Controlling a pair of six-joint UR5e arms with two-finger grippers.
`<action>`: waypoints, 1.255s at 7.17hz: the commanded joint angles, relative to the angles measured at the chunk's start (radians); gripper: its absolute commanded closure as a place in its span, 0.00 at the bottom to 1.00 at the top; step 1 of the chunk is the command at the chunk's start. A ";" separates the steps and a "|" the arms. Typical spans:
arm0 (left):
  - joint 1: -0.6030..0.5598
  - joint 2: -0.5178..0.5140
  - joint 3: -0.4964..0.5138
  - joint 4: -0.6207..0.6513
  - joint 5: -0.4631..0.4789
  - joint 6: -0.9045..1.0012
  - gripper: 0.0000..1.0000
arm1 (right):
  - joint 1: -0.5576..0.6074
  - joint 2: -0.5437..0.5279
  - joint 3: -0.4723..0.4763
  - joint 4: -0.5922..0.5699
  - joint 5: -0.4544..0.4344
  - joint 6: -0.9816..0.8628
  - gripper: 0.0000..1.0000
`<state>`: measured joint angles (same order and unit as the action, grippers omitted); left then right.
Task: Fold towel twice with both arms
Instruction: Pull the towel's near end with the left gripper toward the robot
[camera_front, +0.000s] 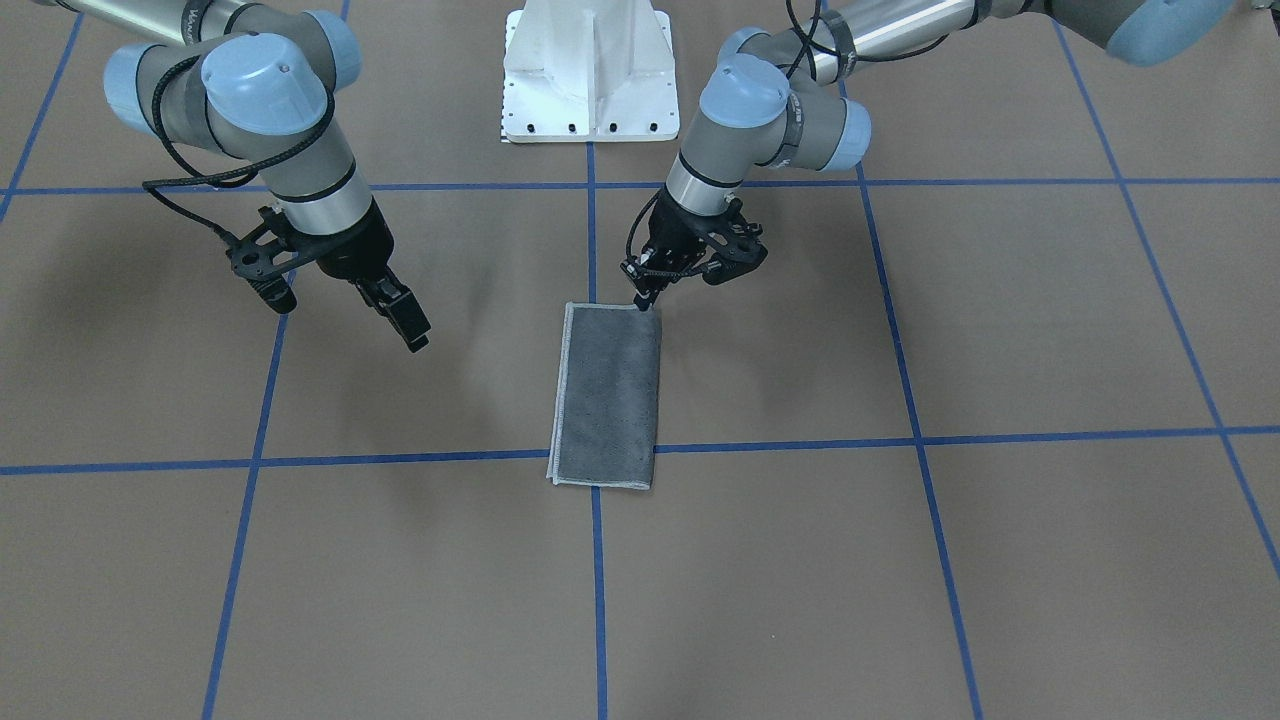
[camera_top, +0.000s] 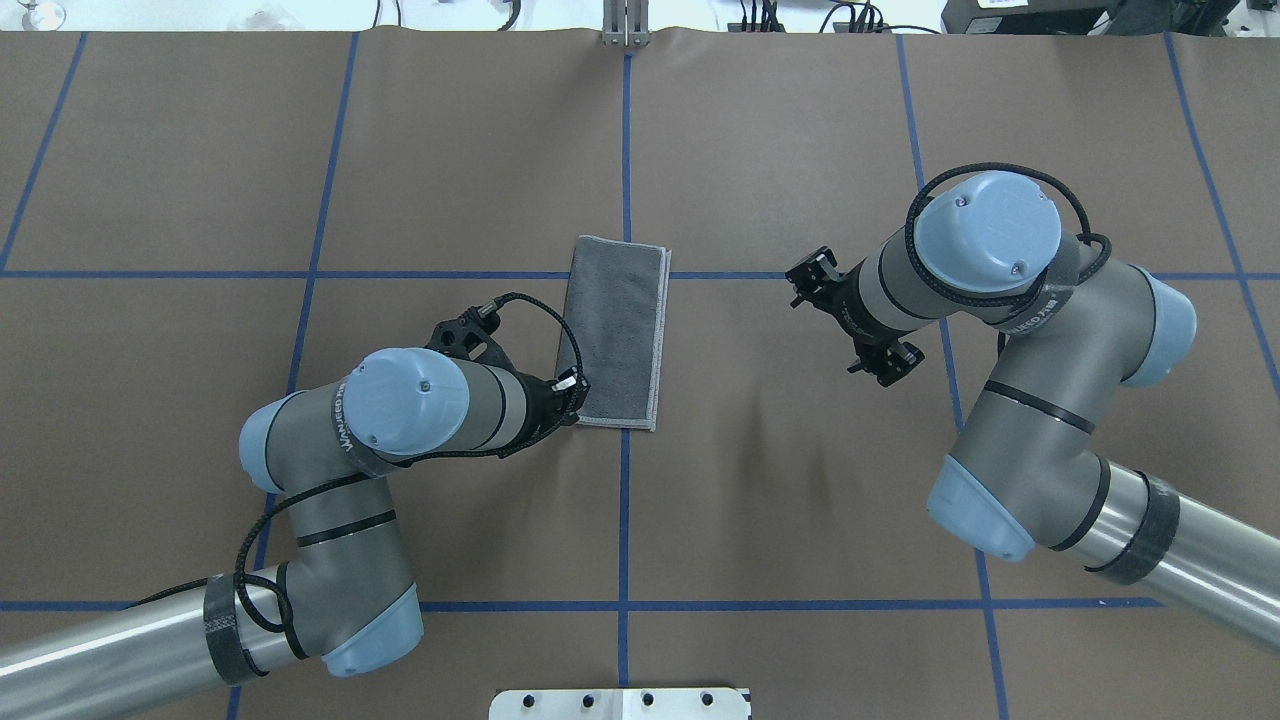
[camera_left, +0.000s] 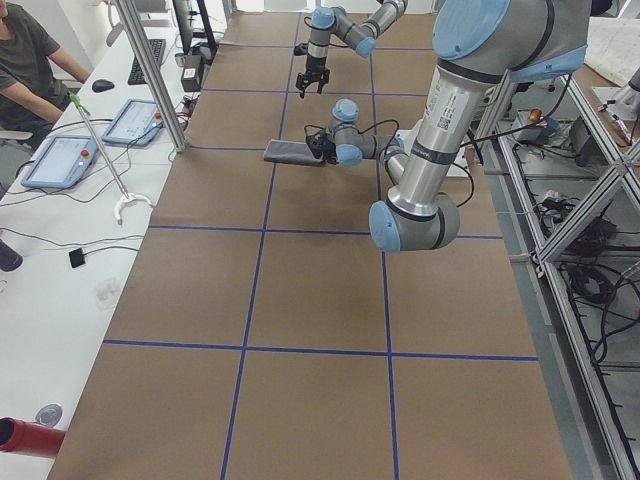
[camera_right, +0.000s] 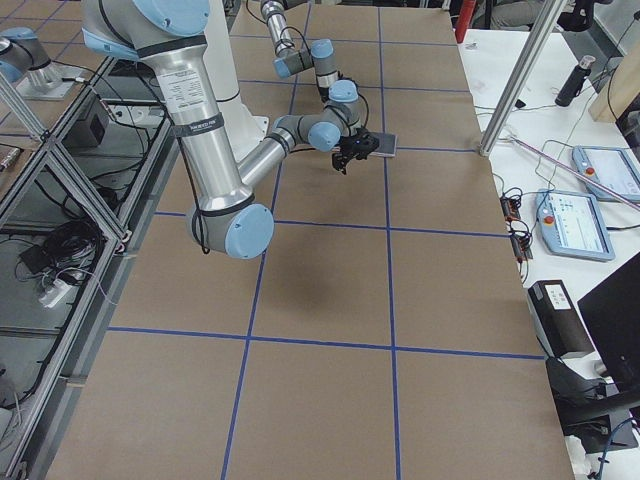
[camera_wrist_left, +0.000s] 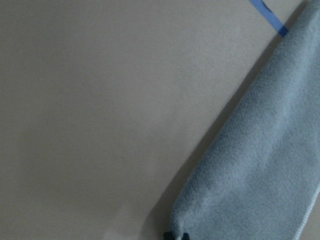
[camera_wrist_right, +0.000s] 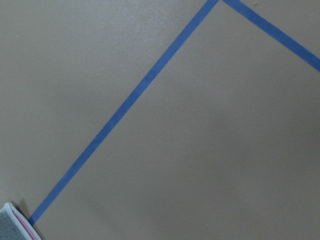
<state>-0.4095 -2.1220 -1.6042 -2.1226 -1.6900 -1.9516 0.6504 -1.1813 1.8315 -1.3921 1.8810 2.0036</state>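
Diffuse overhead lighting, moderately bright and even. The matte brown tabletop (camera_front: 1000, 560) reflects uniformly. Wide, soft-edged shadows spread from beneath each arm and lie faintly around the left gripper (camera_front: 645, 300) and the right gripper (camera_front: 349, 322). Narrow highlights run along the silver tube of the left arm (camera_front: 890, 35). Fixed views are sharp. Both wrist views are softer; in the left one the towel (camera_wrist_left: 260, 165) appears pale blue-grey, with a thin dark shadow along its edge.

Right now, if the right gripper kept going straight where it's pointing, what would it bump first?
Probably the bare brown table, near a blue tape line. The right gripper tilts down toward the towel, but its wrist camera shows only the towel's corner, so it likely lands short.
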 joint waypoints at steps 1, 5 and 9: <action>0.000 0.008 -0.043 0.003 0.001 -0.050 1.00 | 0.000 -0.005 0.002 0.002 0.000 0.000 0.00; 0.134 0.098 -0.167 0.006 0.097 -0.122 1.00 | 0.002 -0.005 0.008 0.001 0.000 0.000 0.00; 0.153 0.259 -0.305 0.004 0.098 -0.113 1.00 | 0.002 -0.004 0.008 0.001 0.000 0.000 0.00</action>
<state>-0.2569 -1.9071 -1.8771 -2.1182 -1.5920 -2.0691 0.6514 -1.1853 1.8389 -1.3913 1.8807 2.0034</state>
